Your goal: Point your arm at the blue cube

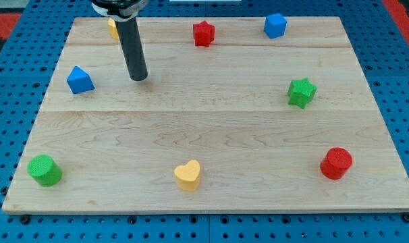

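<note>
The blue cube (275, 25) sits near the board's top edge, right of centre. My tip (138, 77) rests on the board at the upper left, far to the left of the blue cube and a little below its level. A blue triangular block (79, 80) lies just left of my tip. A yellow block (113, 28) is partly hidden behind the rod near the top left.
A red star (203, 33) lies at top centre, between my tip and the blue cube. A green star (302, 92) is at the right, a red cylinder (336, 163) lower right, a yellow heart (187, 175) bottom centre, a green cylinder (44, 169) bottom left. The wooden board (211, 128) sits on a blue pegboard.
</note>
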Available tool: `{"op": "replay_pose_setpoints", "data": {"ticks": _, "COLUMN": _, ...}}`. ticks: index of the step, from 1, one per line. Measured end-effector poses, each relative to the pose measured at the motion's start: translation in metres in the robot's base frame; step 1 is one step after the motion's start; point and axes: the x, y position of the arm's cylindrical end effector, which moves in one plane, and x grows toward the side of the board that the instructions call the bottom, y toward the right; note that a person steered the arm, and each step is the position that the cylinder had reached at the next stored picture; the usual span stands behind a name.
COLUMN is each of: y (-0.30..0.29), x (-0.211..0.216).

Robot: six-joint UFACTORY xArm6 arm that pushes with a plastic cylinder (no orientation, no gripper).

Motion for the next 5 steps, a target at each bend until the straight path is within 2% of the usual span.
{"op": "replay_pose_setpoints", "data": {"ticks": 1, "y": 0.0, "x": 0.0}}
{"op": "replay_pose_setpoints", "data": {"ticks": 3, "y": 0.044, "x": 0.0}}
{"op": "replay_pose_setpoints", "data": {"ticks": 5, "y": 0.044, "x": 0.0}}
